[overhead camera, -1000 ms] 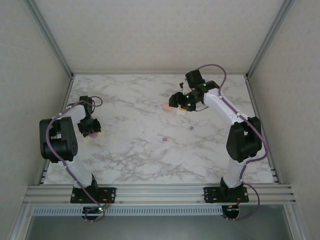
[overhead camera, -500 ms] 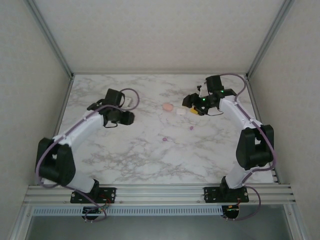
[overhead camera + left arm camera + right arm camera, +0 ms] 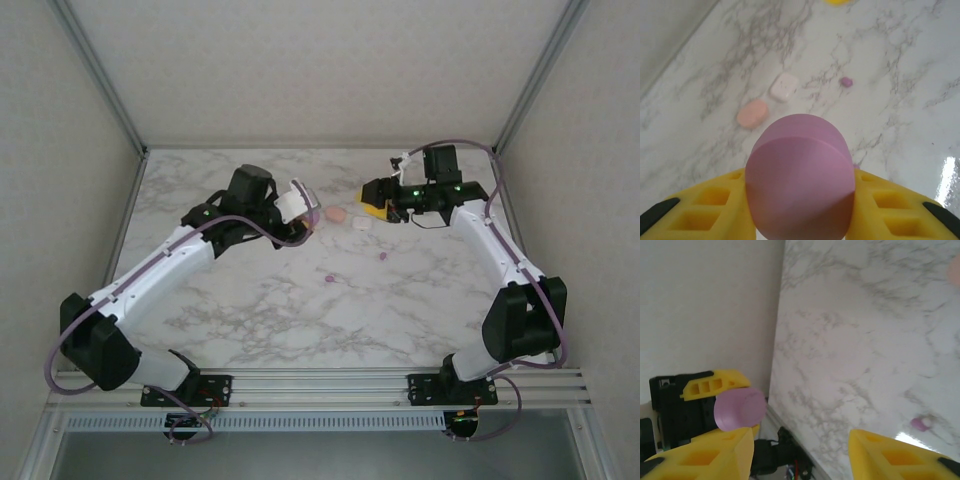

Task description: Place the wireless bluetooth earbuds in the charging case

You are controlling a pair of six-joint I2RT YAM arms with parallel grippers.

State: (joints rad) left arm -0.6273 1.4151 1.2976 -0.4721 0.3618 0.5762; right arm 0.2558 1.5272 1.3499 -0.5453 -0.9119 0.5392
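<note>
Ahead of the left gripper [image 3: 800,200] on the desk [image 3: 900,60] lie a nearer case [image 3: 752,113], a farther case [image 3: 784,86] just behind it, and an earbud [image 3: 846,81] to the right.

Swinging the left gripper [image 3: 303,212] in from the left edge, carrying the purple case [image 3: 800,182] up near the pink case [image 3: 337,214]; backing the right gripper [image 3: 373,204] off the white case [image 3: 361,222]

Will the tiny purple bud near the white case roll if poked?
Probably. The purple earbud looks small and rounded, so a nudge may roll it across the glossy table. Being tiny, it's likely light and slippery to pinch.
</note>
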